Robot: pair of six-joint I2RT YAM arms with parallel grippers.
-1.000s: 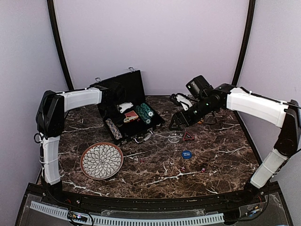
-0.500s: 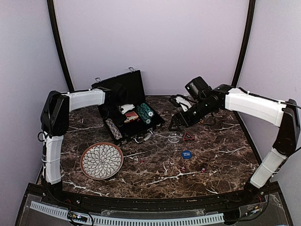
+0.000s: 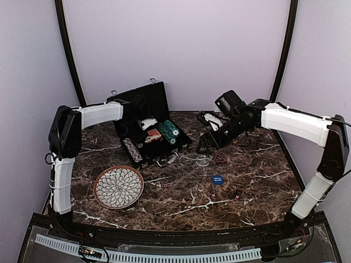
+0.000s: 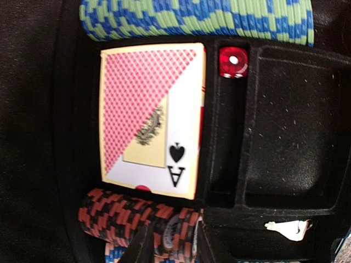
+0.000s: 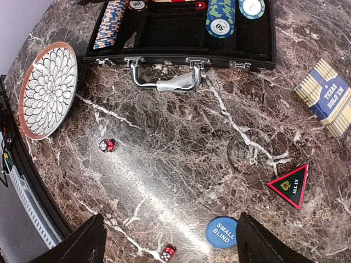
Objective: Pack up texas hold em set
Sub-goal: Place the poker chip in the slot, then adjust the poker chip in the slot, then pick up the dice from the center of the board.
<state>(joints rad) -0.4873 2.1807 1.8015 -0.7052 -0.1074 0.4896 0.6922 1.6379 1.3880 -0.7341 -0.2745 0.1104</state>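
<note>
The black case [image 3: 143, 103] lies open at the back left. In its tray are a card deck [image 4: 151, 118], a red die [image 4: 233, 61], green-blue chips [image 4: 197, 22] and red-black chips [image 4: 118, 216]. My left gripper [image 4: 169, 241] is inside the case, one finger on each side of a few red-black chips that lean apart. Whether it still presses them is unclear. My right gripper [image 5: 170, 241] hangs open above the table, over the blue small-blind button [image 5: 222, 233] and a red die [image 5: 168, 252]. Another die [image 5: 106, 145] lies to the left.
A patterned plate [image 3: 118, 187] sits front left. A red-edged triangular all-in marker [image 5: 290, 185] and a blue Texas Hold'em card box [image 5: 327, 96] lie to the right of the case. The case handle [image 5: 164, 83] faces the table's middle. Two more dice [image 3: 237, 198] lie front right.
The left arm has reached slightly farther into the case. The right arm has barely moved.
</note>
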